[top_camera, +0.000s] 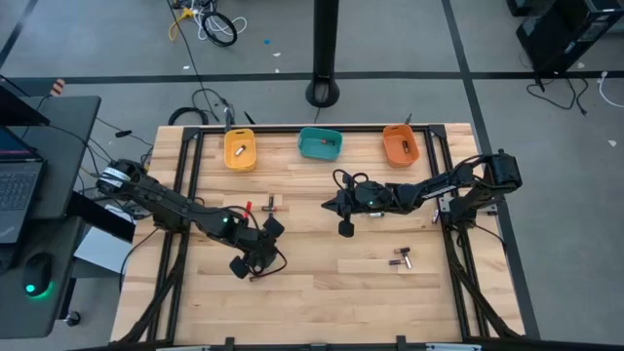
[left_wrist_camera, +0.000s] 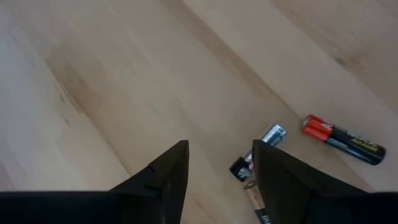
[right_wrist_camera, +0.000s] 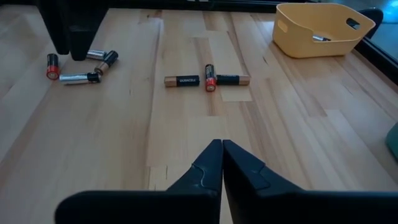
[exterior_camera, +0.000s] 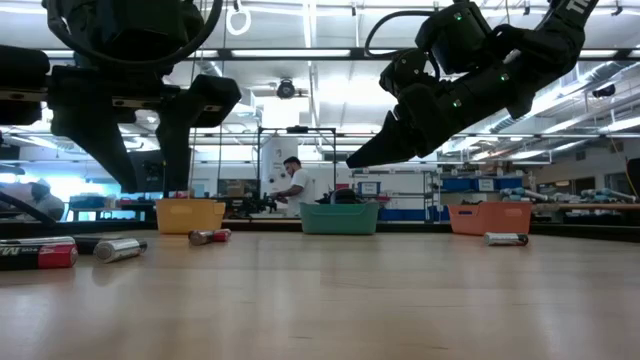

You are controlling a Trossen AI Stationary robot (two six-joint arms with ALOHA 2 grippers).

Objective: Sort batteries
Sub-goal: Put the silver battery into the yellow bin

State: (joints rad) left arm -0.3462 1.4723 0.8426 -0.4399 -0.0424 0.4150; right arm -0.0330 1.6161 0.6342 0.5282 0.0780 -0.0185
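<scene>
Left gripper point(top_camera: 255, 261): hangs low over the near-left part of the bench point(top_camera: 322, 292), its fingers point(left_wrist_camera: 163, 177) spread apart and holding nothing. In the left wrist view a silver battery point(left_wrist_camera: 259, 151) lies just ahead of the gap, so this looks like a lineup for a pick.

Right gripper point(right_wrist_camera: 222, 160): held above the middle of the bench, fingers pressed together with nothing between them. It probably waits, or has nothing to carry.

Batteries: a small cluster point(right_wrist_camera: 81, 65) lies by the left gripper. Three more point(right_wrist_camera: 208, 79) lie near each other left of mid-bench. Another trio point(top_camera: 402, 258) rests toward the near right.

Bins: a yellow bin point(top_camera: 240, 150), a teal bin point(top_camera: 320, 144) and an orange bin point(top_camera: 400, 144) stand in a row along the far edge, likely one per battery type. Each seems to hold at least one cell already.

Progress: most batteries are loose on the bench, so the sorting seems far from done.

Risk: the cells in the cluster sit close together, so a grab could nudge a neighbour away.
</scene>
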